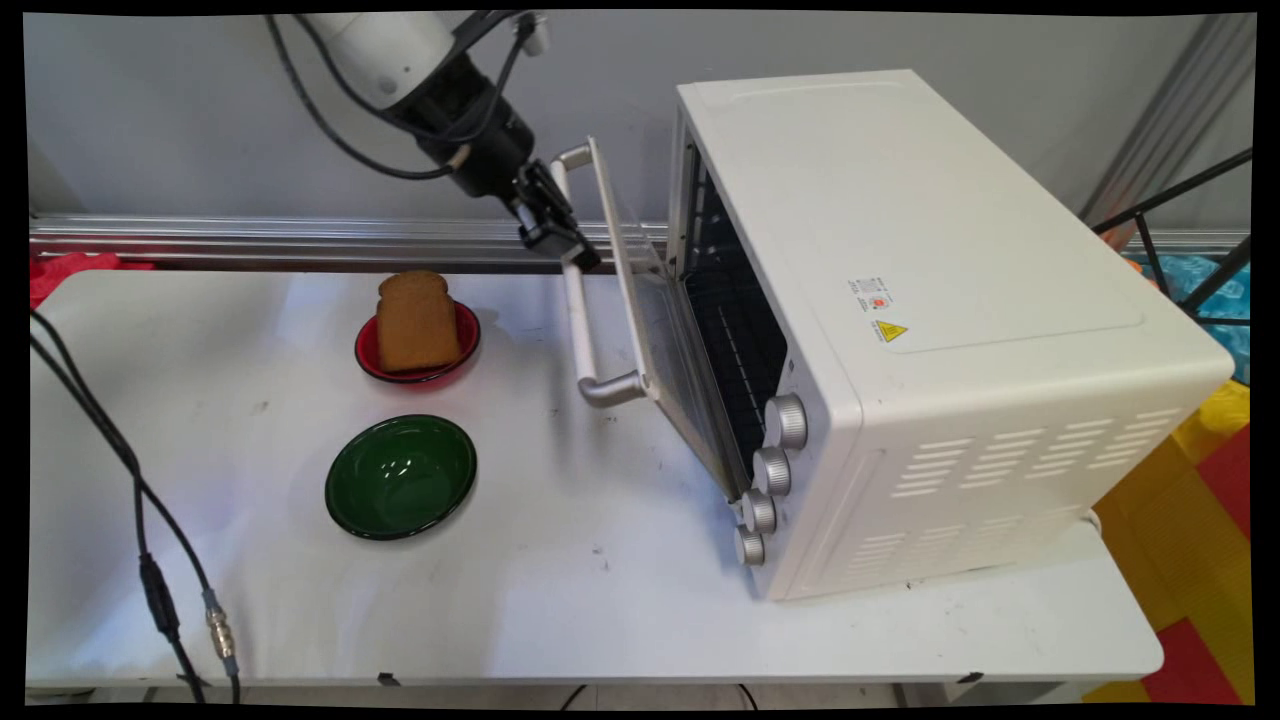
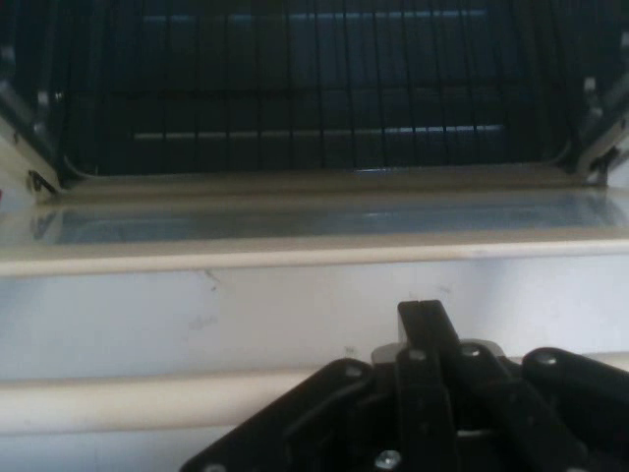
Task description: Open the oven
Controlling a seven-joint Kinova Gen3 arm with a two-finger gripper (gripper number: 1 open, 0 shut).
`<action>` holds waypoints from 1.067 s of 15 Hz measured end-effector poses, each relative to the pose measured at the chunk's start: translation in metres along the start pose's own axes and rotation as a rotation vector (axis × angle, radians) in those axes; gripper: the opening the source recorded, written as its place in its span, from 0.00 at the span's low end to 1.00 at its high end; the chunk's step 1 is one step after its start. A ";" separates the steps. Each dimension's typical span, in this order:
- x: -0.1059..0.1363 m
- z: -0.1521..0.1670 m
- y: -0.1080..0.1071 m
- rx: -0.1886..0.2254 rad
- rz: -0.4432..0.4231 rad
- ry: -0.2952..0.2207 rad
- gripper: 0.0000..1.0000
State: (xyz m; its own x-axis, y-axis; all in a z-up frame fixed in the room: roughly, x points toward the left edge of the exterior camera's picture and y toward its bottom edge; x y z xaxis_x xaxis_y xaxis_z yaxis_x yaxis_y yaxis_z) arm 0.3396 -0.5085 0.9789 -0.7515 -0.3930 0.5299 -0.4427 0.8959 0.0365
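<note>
A white toaster oven (image 1: 950,250) stands on the right of the table, its glass door (image 1: 628,250) hanging partly open and tilted outward. My gripper (image 1: 578,258) is shut and lies across the far end of the door's metal handle (image 1: 582,330), touching it. In the hand view the closed fingertips (image 2: 423,320) reach over the cream handle bar (image 2: 147,398) toward the door panel (image 2: 295,295). Beyond it the dark wire rack (image 2: 314,88) inside the oven shows.
A slice of brown bread (image 1: 415,320) sits on a red plate (image 1: 470,340) left of the door. An empty green bowl (image 1: 400,478) lies nearer the front. Black cables (image 1: 150,570) hang at the left edge. Several knobs (image 1: 770,470) line the oven's front.
</note>
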 end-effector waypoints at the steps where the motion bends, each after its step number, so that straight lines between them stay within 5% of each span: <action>1: -0.006 0.000 0.000 -0.001 0.002 0.004 0.00; 16: -0.090 0.022 -0.013 0.010 0.077 0.070 0.00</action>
State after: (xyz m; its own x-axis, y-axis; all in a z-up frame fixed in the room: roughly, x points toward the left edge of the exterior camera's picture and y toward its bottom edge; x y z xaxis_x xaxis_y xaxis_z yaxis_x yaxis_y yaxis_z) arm 0.4029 -0.4895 0.9121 -0.7477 -0.3073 0.5886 -0.3902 0.9206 -0.0150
